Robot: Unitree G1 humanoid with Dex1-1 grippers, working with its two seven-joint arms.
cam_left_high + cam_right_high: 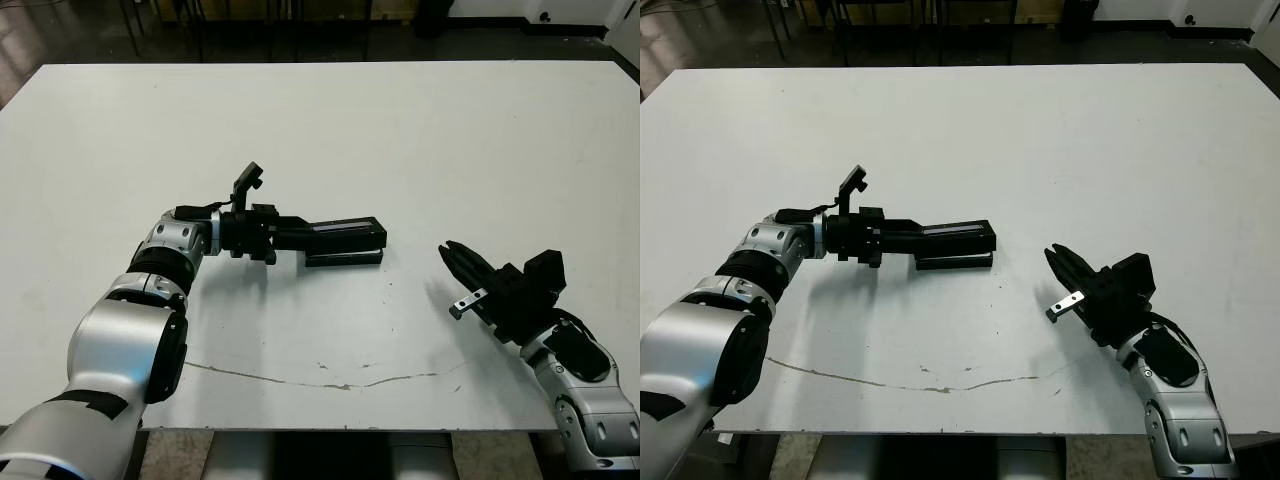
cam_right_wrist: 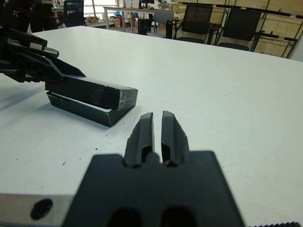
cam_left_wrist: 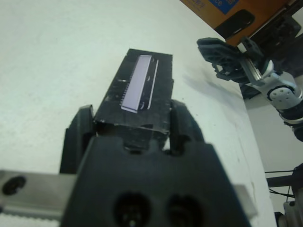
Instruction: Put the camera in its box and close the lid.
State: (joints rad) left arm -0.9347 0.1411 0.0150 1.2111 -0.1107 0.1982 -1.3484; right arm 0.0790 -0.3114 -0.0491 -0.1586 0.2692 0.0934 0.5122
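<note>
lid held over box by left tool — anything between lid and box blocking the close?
Nothing visible. The left tool grips the lid by one end, directly above the box, slightly skewed. The right wrist view shows only a thin open gap between them. The right tool sits apart on the bare table. The camera isn't visible.

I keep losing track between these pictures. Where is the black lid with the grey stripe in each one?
Left eye view: lid at centre, held by the left hand.
Right eye view: centre.
Left wrist view: middle, between the fingers.
Right wrist view: upper left.
Shared landmark: the box beneath it.
</note>
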